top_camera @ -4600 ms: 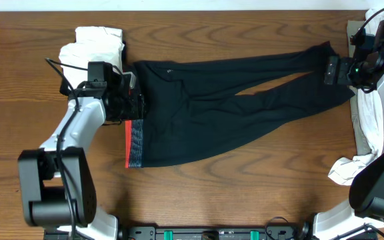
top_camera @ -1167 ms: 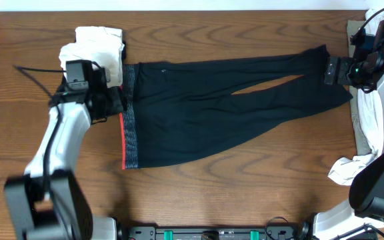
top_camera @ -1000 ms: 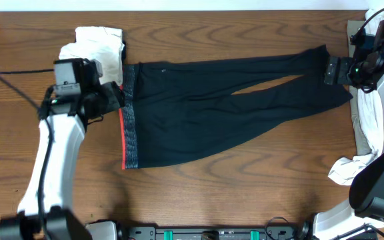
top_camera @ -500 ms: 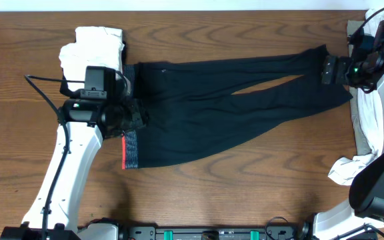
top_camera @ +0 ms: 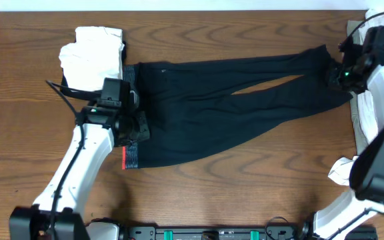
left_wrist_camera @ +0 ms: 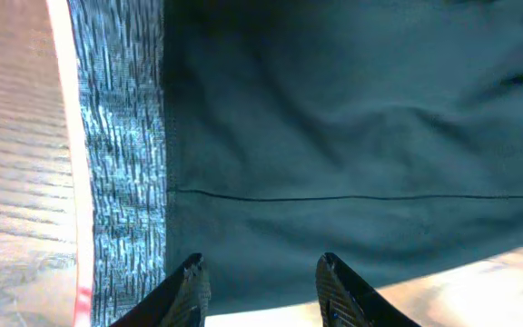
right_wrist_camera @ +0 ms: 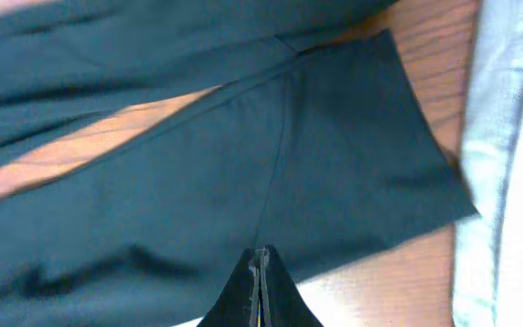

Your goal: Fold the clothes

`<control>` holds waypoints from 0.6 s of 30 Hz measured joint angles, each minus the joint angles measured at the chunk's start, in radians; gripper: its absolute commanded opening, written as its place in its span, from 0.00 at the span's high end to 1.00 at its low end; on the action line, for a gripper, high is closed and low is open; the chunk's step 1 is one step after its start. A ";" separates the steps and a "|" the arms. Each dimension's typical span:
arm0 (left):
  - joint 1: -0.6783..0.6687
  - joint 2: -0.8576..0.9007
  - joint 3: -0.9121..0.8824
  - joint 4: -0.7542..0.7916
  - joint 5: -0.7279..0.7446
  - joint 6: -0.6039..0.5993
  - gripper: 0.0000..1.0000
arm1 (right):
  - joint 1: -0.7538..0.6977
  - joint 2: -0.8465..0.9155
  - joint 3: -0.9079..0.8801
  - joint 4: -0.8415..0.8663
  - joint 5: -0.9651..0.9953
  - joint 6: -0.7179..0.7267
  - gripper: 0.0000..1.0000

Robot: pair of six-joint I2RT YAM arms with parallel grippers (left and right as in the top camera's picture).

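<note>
Black trousers (top_camera: 225, 100) lie spread flat across the table, with a grey waistband (top_camera: 133, 155) edged in red at the left and the leg ends at the right. My left gripper (top_camera: 137, 127) hovers over the waistband's lower part. In the left wrist view it (left_wrist_camera: 260, 277) is open, with dark cloth (left_wrist_camera: 352, 118) under the gap and the grey band (left_wrist_camera: 121, 163) to the left. My right gripper (top_camera: 331, 75) is at the leg ends. In the right wrist view it (right_wrist_camera: 261, 259) is shut over a trouser leg (right_wrist_camera: 243, 182). No cloth shows pinched between the tips.
A folded stack of white clothes (top_camera: 92, 50) sits at the back left, just beyond the waistband. A pile of light clothes (top_camera: 379, 120) runs down the right edge, and its pale cloth (right_wrist_camera: 516, 136) lies beside the leg end. A crumpled white piece (top_camera: 342, 170) lies at front right.
My left gripper has moved from over the waistband's upper part to its lower part and has narrowed somewhat. The right gripper has gone from open to shut at the leg ends.
</note>
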 measured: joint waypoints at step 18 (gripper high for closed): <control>-0.001 0.169 -0.064 0.037 -0.140 -0.013 0.59 | -0.027 0.190 -0.012 0.113 0.123 -0.006 0.99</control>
